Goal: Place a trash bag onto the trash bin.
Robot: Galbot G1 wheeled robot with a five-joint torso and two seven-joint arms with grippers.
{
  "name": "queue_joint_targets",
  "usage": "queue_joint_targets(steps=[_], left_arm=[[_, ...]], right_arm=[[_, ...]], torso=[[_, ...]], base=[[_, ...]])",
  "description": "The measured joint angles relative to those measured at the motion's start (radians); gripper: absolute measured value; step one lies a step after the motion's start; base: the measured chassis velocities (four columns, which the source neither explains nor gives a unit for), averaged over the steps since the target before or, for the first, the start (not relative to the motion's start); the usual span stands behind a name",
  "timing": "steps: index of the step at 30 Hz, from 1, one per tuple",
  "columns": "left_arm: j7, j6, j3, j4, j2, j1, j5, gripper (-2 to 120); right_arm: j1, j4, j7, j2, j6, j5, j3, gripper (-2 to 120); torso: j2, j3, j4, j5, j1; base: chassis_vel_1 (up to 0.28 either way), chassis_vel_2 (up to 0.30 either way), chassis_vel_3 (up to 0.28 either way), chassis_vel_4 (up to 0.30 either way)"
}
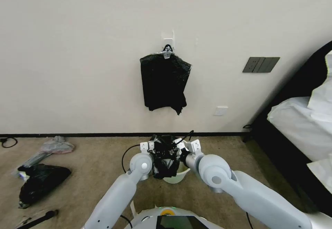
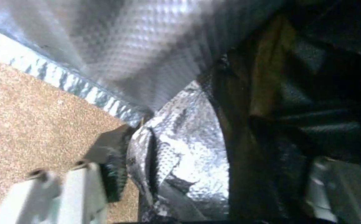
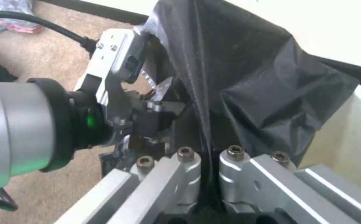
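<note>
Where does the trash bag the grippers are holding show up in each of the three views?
Head view: the trash bag hangs bunched at lower centre between both grippers, over the trash bin.
Left wrist view: silvery-black folds span most of the picture, beside carpet.
Right wrist view: a black sheet rises from the right gripper, shut on it.
Shared landmark: the left gripper, also at the bag's edge in the right wrist view.

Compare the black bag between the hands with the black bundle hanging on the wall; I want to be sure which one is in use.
The trash bag is crumpled and bunched between the left hand and the right hand, right over the trash bin; the bundle on the wall hangs flat from a clip, untouched. The trash bag sits low near the floor; the bundle hangs higher up. Both are black plastic.
</note>
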Motion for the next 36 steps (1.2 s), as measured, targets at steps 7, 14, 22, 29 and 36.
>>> queue_joint_targets(steps=[7, 14, 22, 29, 36], left_arm=[[0.009, -0.007, -0.005, 0.001, 0.001, 0.018, -0.004, 44], [0.014, -0.021, -0.008, 0.000, 0.000, 0.027, 0.000, 21], [0.048, -0.063, -0.030, -0.015, 0.011, 0.053, 0.031, 1], [0.110, -0.092, -0.057, -0.051, 0.036, 0.102, 0.116, 1], [0.167, -0.102, -0.072, -0.103, 0.081, 0.143, 0.185, 1]], right_arm=[[-0.001, -0.006, 0.000, -0.002, 0.000, 0.001, 0.002, 0], [-0.001, -0.010, 0.000, -0.002, 0.000, 0.001, 0.002, 0], [-0.029, -0.021, -0.002, 0.002, 0.001, -0.015, 0.029, 0], [-0.059, -0.037, -0.027, 0.000, 0.002, -0.073, 0.069, 0], [-0.061, -0.053, -0.060, 0.001, 0.013, -0.107, 0.104, 0]], torso=[[0.000, 0.000, 0.0001, 0.0000, 0.000], [0.000, 0.000, 0.0000, 0.0000, 0.000], [0.000, 0.000, 0.0000, 0.0000, 0.000], [0.000, 0.000, 0.0000, 0.0000, 0.000], [0.000, 0.000, -0.0002, -0.0001, 0.000]], base=[[0.000, 0.000, 0.000, 0.000], [0.000, 0.000, 0.000, 0.000], [0.000, 0.000, 0.000, 0.000], [0.000, 0.000, 0.000, 0.000], [0.000, 0.000, 0.000, 0.000]])
